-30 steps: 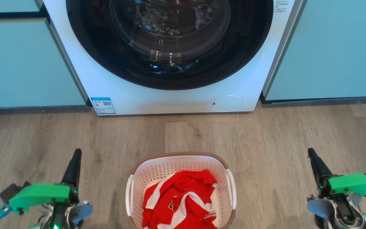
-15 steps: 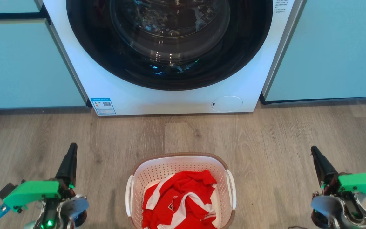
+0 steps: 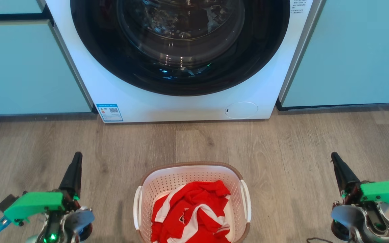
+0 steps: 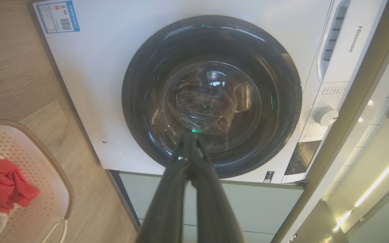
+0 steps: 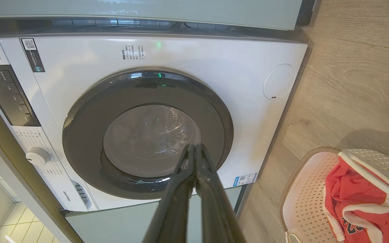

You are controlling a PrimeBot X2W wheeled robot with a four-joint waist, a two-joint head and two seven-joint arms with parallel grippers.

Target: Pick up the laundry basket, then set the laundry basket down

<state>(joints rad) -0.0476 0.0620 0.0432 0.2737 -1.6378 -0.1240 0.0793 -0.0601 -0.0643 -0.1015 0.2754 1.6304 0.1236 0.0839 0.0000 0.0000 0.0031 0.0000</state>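
The laundry basket (image 3: pixel 167 180) stands on the wood floor at the bottom middle of the head view, cream-white with perforated walls, a brown rim and white side handles. Red and white clothing lies inside it. It also shows at the left edge of the left wrist view as the laundry basket (image 4: pixel 42 175), and at the lower right of the right wrist view as the laundry basket (image 5: pixel 304 195). My left gripper (image 3: pixel 76 158) is shut and empty, well to the basket's left. My right gripper (image 3: pixel 334 158) is shut and empty, well to its right. Both point toward the washing machine.
A white front-loading washing machine (image 3: pixel 140 101) with a dark round door (image 3: pixel 181 44) stands straight ahead, its door shut. Pale teal cabinet fronts (image 3: pixel 22 67) flank it on both sides. Bare wood floor (image 3: pixel 282 145) lies between the machine and the basket.
Both grippers have drifted slightly outward and forward, the left one more to the left, the right one more to the right. The basket has not moved.
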